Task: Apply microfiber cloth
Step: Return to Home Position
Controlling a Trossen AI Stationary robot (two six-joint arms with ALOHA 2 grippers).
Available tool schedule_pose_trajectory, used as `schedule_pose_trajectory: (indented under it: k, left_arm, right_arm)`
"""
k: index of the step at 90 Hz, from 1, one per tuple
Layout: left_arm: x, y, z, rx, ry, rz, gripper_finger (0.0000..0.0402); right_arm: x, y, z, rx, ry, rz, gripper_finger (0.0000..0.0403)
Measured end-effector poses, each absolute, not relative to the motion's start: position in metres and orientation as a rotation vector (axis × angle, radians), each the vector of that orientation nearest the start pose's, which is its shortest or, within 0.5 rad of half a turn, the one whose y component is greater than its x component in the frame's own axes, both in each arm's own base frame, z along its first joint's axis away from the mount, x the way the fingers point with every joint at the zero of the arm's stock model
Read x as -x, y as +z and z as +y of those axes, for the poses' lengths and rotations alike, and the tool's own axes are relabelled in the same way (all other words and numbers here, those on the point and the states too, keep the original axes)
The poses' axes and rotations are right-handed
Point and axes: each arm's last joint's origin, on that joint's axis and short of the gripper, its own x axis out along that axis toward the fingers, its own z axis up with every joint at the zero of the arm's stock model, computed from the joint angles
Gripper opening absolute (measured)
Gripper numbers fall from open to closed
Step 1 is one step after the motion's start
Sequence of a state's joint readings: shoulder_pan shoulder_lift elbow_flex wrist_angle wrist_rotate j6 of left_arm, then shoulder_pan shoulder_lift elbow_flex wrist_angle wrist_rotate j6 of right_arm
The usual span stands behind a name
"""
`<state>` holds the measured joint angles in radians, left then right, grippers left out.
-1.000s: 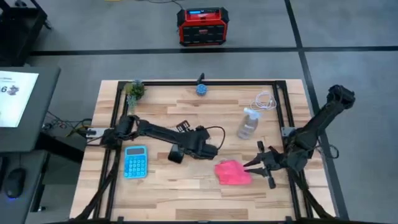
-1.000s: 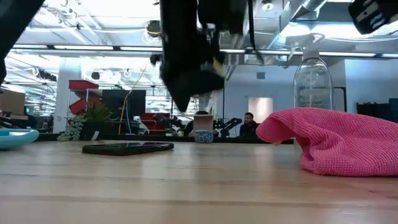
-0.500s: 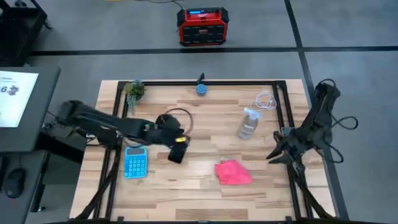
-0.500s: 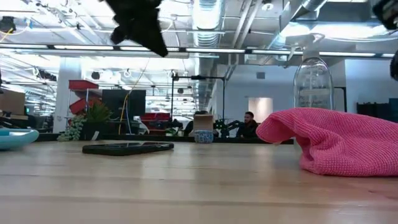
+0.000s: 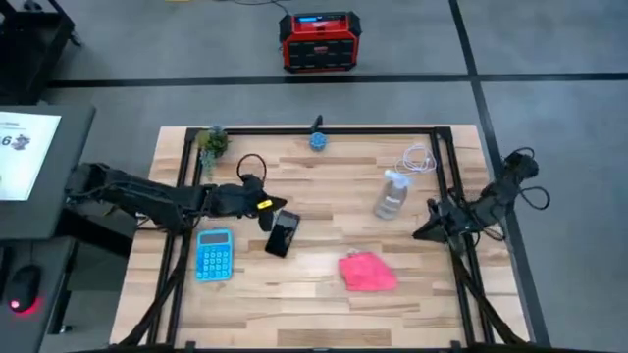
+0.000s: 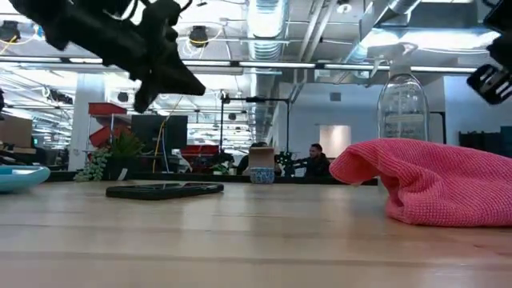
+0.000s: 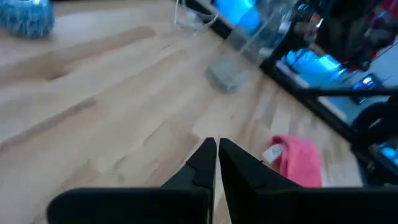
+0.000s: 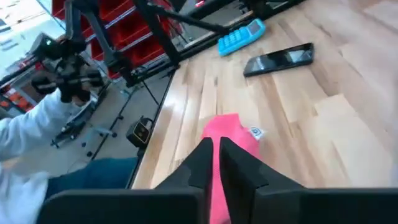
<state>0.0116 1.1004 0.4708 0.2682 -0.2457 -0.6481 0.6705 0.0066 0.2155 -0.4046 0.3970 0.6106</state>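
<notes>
- Microfiber cloth (image 5: 368, 272), bright pink-red, lies bunched in a loose heap on the wooden table (image 5: 324, 294), in the near-right part of the top, with nothing touching it.
- In the low view the microfiber cloth (image 6: 432, 184) rests flat on the wood, its folded edge humped up on the side toward the phone.
- Black phone (image 5: 282, 233) lies flat near the table's middle, well apart from the cloth, with the light-blue calculator (image 5: 214, 253) just to its left.
- Left gripper (image 5: 270, 205) hovers just beyond the phone's far end, on an arm stretched low across from the table's left edge. The low view shows it raised clear of the tabletop.
- In the left wrist view its two dark fingers (image 7: 205, 163) are pressed together, with nothing between them.
- Right gripper (image 5: 424, 231) sits at the table's right edge beside the black frame rail, level with the spray bottle and pointing inward.
- Its fingers (image 8: 202, 158) are likewise pressed together and empty, aimed toward the cloth.
- Transparent spray bottle (image 5: 391, 194) stands upright between the right gripper and the table's middle, beyond the cloth.
- A coiled white cable (image 5: 420, 158) lies beyond the bottle, and a small blue pot (image 5: 319, 141) stands at the far edge.
</notes>
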Motion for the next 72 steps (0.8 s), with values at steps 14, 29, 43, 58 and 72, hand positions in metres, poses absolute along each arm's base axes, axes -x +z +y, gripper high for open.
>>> schedule_pose_trajectory:
  k: [14, 29, 43, 58, 72]
  left_arm:
    - [-0.223, 0.211, 0.023, 0.547, 0.346, 0.246, 0.0]
    - [-0.223, 0.214, 0.033, 0.511, 0.324, 0.227, 0.0]
    - [-0.223, 0.214, 0.037, 0.477, 0.309, 0.237, 0.0]
    - [-0.214, 0.204, 0.036, 0.445, 0.299, 0.226, 0.0]
    - [-0.188, 0.173, 0.032, 0.459, 0.302, 0.146, 0.0]
  right_arm:
    - [-0.077, 0.187, 0.034, -0.441, 0.211, 0.197, 0.0001]
    - [-0.085, 0.183, 0.021, -0.42, 0.189, 0.153, 0.0]
    - [-0.092, 0.174, 0.007, -0.43, 0.23, 0.113, 0.0]
    - [-0.092, 0.174, -0.007, -0.402, 0.17, 0.087, 0.0]
    - [-0.091, 0.174, -0.013, -0.402, 0.177, 0.086, 0.0]
